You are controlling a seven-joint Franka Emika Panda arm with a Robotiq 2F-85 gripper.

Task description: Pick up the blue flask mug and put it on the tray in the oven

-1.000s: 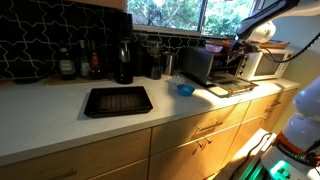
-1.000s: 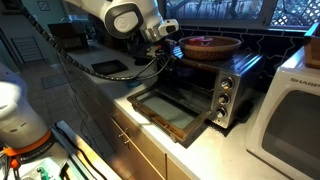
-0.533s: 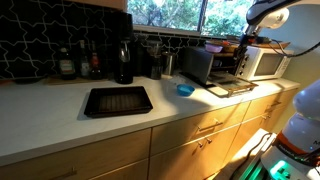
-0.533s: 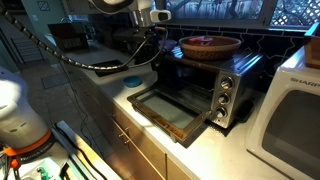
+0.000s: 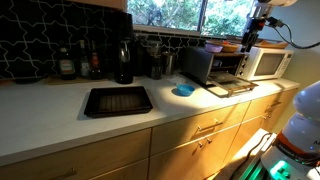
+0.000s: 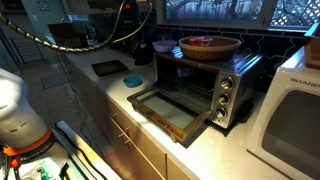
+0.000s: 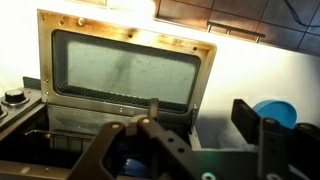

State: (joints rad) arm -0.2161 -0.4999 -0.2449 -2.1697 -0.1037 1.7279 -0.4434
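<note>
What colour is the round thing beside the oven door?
The round thing is blue, clearest in wrist view.

Oven (image 6: pixel 195 80) noted silver and black; microwave (image 6: pixel 290 120) white; surface (image 5: pixel 60 120) white; backsplash (image 5: pixel 40 40) black with pale irregular lines; cabinets (image 5: pixel 190 140) light wood-toned; dish (image 5: pixel 183 90) blue

The white table (image 5: pixel 50 120) carried the oven (image 6: pixel 200 85) with its glass door let down. Just beside the oven sat a small blue dish (image 5: pixel 184 90). Farther from the oven lay a black tray (image 5: pixel 117 100), and a white microwave (image 5: pixel 265 63) stood at the oven's other side.
</note>
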